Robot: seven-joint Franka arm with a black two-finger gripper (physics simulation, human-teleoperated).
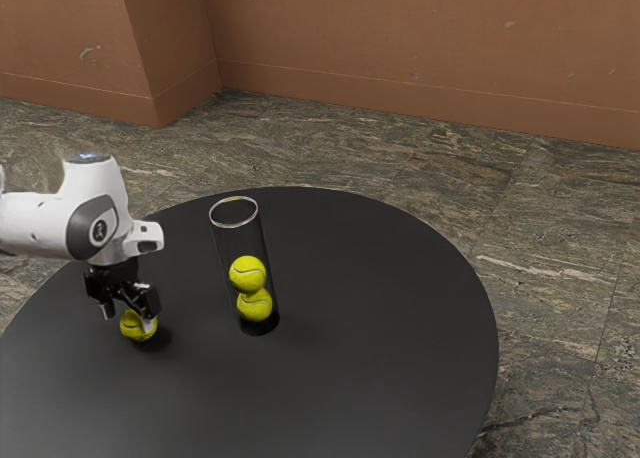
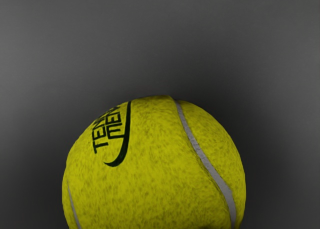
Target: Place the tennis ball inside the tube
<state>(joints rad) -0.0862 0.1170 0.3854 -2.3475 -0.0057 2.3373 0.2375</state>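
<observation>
Here you are in the exterior view, with your claw (image 1: 128, 318) right down at the loose tennis ball (image 1: 138, 326), which sits on the black table (image 1: 390, 358). The fingers stand apart: one is against or just beside the ball on the exterior view's right, the other a little off it on the exterior view's left, so you have no grip on it from what shows. Over toward the exterior view's right, the clear tube (image 1: 236, 243) stands with its mouth up, a lower ball (image 1: 254, 305) and an upper ball (image 1: 247, 273) already stacked inside, and by the look of it room above them for yours. Now to the wrist view, and there's your ball, big and close under the hand, printed lettering (image 2: 107, 126) and pale seam (image 2: 202, 156) facing you. This is the grasp step, I'd judge: get the ball centred between the fingers, then bring them together evenly, because a lopsided squeeze could send it rolling. Once it's firm, lift well above the rim, carry it across, line up over the mouth and let go.
</observation>
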